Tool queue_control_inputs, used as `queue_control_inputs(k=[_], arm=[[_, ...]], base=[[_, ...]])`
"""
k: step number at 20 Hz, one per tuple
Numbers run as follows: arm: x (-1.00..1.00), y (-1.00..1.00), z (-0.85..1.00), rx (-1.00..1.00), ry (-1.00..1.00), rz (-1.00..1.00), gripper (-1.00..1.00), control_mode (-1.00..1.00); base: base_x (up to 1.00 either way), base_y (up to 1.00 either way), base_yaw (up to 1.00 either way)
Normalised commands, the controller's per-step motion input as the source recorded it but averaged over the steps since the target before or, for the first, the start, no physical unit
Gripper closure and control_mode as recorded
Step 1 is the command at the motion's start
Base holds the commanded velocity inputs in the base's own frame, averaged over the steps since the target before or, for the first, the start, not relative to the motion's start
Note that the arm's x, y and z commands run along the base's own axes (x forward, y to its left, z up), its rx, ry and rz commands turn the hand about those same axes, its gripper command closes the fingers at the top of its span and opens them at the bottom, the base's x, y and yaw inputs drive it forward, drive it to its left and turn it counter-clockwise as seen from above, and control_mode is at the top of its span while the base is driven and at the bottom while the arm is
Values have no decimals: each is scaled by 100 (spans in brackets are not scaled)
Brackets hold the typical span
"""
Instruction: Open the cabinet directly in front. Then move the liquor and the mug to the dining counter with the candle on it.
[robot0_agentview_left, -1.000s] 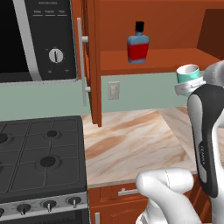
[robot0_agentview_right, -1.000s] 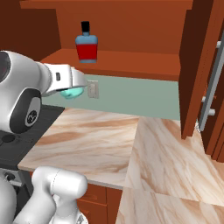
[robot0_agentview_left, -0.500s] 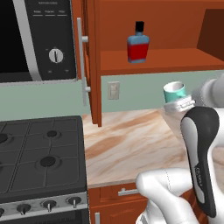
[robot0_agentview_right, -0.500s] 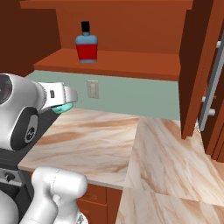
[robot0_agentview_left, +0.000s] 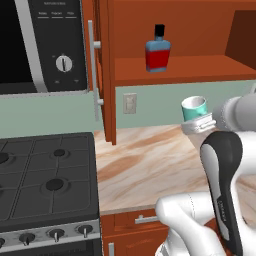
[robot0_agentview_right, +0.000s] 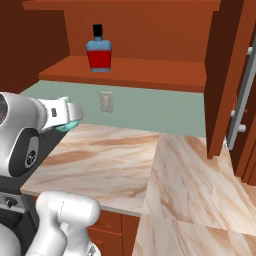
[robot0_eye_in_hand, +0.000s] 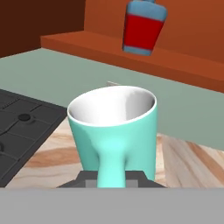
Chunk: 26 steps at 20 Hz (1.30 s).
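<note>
The cabinet (robot0_agentview_left: 175, 30) stands open, its left door (robot0_agentview_left: 104, 70) swung out with a silver bar handle (robot0_agentview_left: 92, 75). The liquor (robot0_agentview_left: 158, 51) (robot0_agentview_right: 99, 52) (robot0_eye_in_hand: 143, 28) stands upright on the lower shelf. The teal mug (robot0_agentview_left: 194, 108) (robot0_eye_in_hand: 116, 131) hangs upright in the air over the marble worktop, below the shelf. My gripper (robot0_agentview_left: 201, 123) (robot0_agentview_right: 70, 118) (robot0_eye_in_hand: 111, 177) is shut on its handle. In the right base view just a teal edge of the mug (robot0_agentview_right: 66, 128) shows beneath the hand. The dining counter and the candle are out of view.
A black stove (robot0_agentview_left: 45, 175) sits left of the marble worktop (robot0_agentview_left: 145, 165), with a microwave (robot0_agentview_left: 35, 45) above it. The right cabinet door (robot0_agentview_right: 227, 75) juts out over the worktop corner. A wall outlet (robot0_agentview_left: 129, 103) is under the shelf. Drawers (robot0_agentview_left: 135, 225) lie below.
The gripper has come down and back from shelf height with the mug, moving left in both base views. The liquor has stayed on the shelf.
</note>
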Motion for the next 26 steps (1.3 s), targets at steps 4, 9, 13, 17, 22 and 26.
queue_control_inputs(k=[4,9,13,17,22,26], arm=[[-3,1,1,0,-9,0,100,-100],[-3,0,2,0,-10,0,100,-100],[-4,0,1,0,-11,0,100,-100],[-11,-1,2,1,-8,0,100,100],[0,0,0,0,0,0,100,100],[0,0,0,0,0,0,100,100]], base=[[0,0,0],[0,0,0],[0,0,0],[-16,-1,0],[-45,-4,0],[-42,-1,0]])
